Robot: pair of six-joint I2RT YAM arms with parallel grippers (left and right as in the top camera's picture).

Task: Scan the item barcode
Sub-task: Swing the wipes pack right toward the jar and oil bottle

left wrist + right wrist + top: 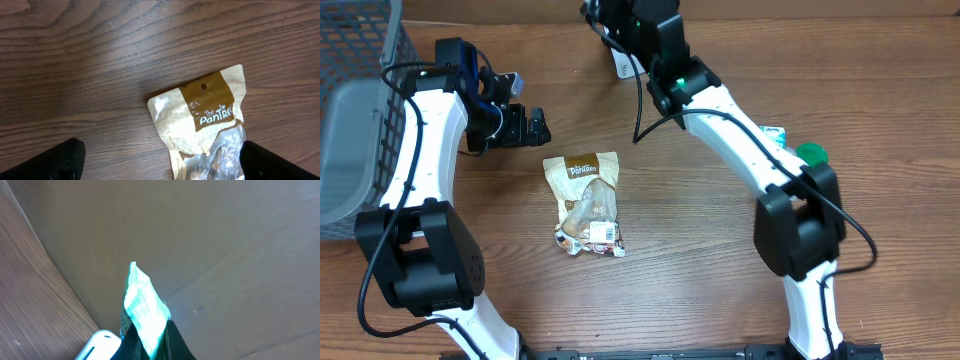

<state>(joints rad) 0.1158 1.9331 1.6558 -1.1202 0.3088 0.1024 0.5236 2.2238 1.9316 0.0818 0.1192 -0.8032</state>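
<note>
My right gripper [150, 332] is shut on a thin green-and-white packet [144, 300], held upright near the table's far edge in front of a brown wall. A white rounded device [97, 347] sits just below and left of the packet. From overhead, the right gripper [620, 45] reaches to the far middle, with something white [623, 66] under it. My left gripper [532, 126] stands open over the wood. A tan "PanTree" snack bag [588, 200] lies flat on the table; its top [210, 107] shows between the left fingers [55, 162].
A grey wire basket [365, 60] with a grey bin inside fills the far left corner. A green round object [811, 154] and a small white packet [775, 134] lie by the right arm. A black cable [645, 110] hangs from the right arm.
</note>
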